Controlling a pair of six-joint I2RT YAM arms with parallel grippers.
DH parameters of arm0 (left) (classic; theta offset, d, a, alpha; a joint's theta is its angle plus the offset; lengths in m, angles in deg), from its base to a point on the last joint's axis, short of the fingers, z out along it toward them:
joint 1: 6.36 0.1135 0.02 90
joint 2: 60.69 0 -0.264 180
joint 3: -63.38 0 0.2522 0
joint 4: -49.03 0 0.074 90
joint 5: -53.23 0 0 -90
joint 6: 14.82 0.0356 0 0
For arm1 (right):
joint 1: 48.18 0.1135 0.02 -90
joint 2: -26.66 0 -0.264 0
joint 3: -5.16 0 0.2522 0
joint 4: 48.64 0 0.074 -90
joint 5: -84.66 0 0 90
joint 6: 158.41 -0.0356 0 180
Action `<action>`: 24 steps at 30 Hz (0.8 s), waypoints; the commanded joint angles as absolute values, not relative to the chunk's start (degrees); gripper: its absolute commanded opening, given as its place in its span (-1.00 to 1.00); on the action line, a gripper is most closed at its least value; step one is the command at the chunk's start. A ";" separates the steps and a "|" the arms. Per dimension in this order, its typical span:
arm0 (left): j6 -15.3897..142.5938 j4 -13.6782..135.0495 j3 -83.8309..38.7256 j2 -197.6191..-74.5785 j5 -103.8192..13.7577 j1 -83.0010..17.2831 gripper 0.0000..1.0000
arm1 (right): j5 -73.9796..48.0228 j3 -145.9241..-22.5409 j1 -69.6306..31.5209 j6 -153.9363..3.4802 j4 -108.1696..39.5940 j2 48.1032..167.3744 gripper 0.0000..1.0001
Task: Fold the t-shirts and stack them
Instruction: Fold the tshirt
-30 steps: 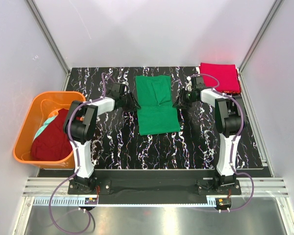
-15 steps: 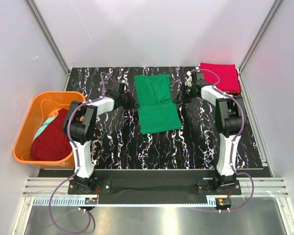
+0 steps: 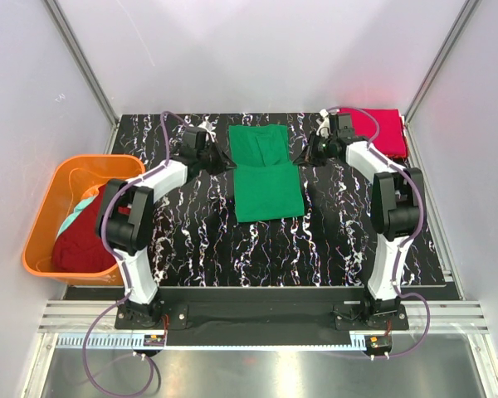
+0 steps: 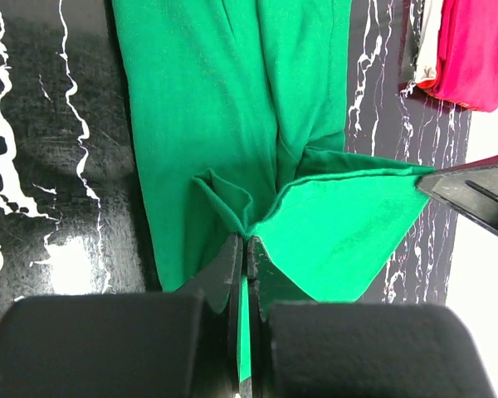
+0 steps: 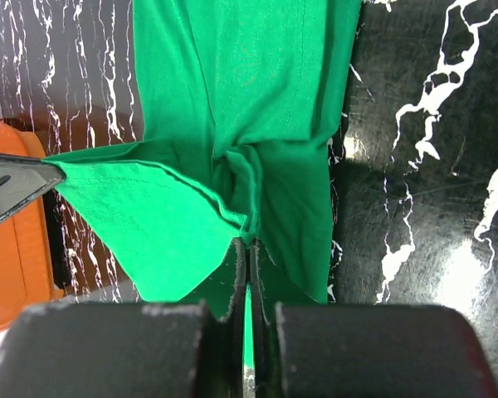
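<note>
**Garments, more than four in all.** One kelly-green cotton t-shirt [image 3: 266,170] lay flat on the black, white-veined tabletop [image 3: 199,240], directly between the two grippers. Its near end was folded up to the middle, and the folded layer was lifted at both side edges.

The left gripper [image 3: 222,162] had its jaws pressed together on the shirt's left edge. The left wrist view showed a thin strip of green cloth pinched between the fingers [image 4: 229,274]. The right gripper [image 3: 308,155] was likewise clamped on the right edge, with the fabric gathered into a small pucker just ahead of its fingertips [image 5: 236,257].

One stack of folded garments, crimson on top with white and orange-red below, lay just beyond the right gripper, on its outer side at the table's far corner.

One dark maroon t-shirt [image 3: 87,240] and one pale teal garment [image 3: 81,209] lay crumpled together, well apart from the left gripper on its outer side. Both sat inside one orange plastic basket [image 3: 41,220].
</note>
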State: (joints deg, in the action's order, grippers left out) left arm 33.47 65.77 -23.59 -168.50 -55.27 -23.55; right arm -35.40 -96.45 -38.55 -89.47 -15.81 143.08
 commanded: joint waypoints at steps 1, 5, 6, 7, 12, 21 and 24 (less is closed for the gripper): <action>33.52 64.02 -27.11 -169.84 -56.46 -23.15 -1.00 | -36.89 -99.30 -38.78 -89.77 -16.43 142.84 -1.00; 34.22 64.20 -29.66 -174.33 -55.93 -22.97 -1.00 | -36.63 -102.63 -38.78 -88.89 -16.60 147.23 -1.00; 34.22 64.46 -30.53 -175.38 -55.93 -22.80 -1.00 | -36.89 -103.51 -38.95 -88.63 -16.51 149.68 -1.00; 34.31 64.29 -31.76 -177.57 -55.84 -22.71 -1.00 | -37.24 -104.30 -39.13 -88.45 -16.86 150.92 -1.00; 35.01 68.76 -35.11 -181.72 -52.86 -21.74 -0.91 | -37.42 -108.79 -39.92 -88.10 -16.79 156.99 -0.57; 39.94 79.13 -33.97 -170.85 -38.97 -22.44 0.03 | -25.05 -114.60 -40.45 -81.77 -2.65 152.71 0.29; 40.55 78.80 -30.04 -165.14 -39.05 -24.28 0.07 | -23.53 -109.95 -40.45 -81.68 -0.79 147.45 0.33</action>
